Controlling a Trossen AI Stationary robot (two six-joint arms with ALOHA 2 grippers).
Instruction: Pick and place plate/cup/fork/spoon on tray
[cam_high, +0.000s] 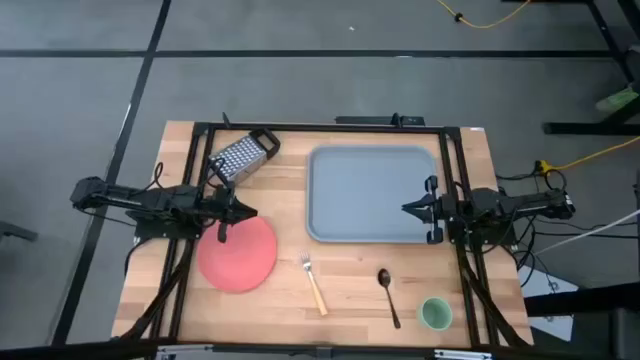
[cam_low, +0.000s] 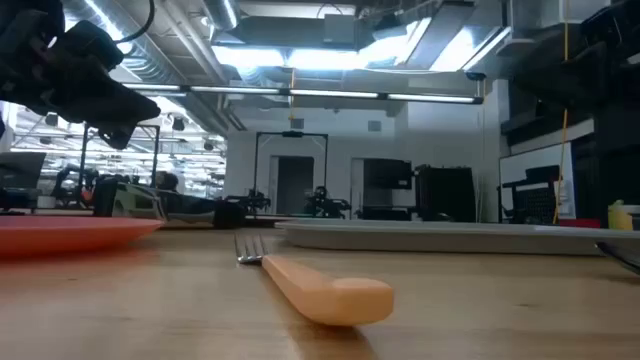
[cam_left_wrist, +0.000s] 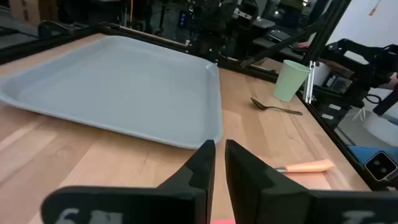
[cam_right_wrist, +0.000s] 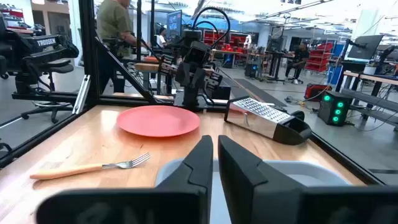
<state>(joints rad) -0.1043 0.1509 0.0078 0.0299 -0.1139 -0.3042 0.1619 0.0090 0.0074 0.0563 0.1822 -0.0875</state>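
The coral-red plate (cam_high: 237, 253) lies flat on the table at the left. My left gripper (cam_high: 245, 213) hovers over the plate's far edge, shut and empty; the low view (cam_low: 125, 125) shows it clear above the plate (cam_low: 70, 232). The grey-blue tray (cam_high: 370, 195) lies flat at the middle right. My right gripper (cam_high: 405, 208) is shut and empty over the tray's right part. The orange-handled fork (cam_high: 314, 285), the dark spoon (cam_high: 388, 295) and the pale green cup (cam_high: 435, 314) sit on the table near the front edge, the cup upright.
A metal box grater (cam_high: 243, 155) lies on its side at the far left, just behind my left arm. A black frame runs along the table's edges. People stand in the room beyond the table in the right wrist view (cam_right_wrist: 115, 25).
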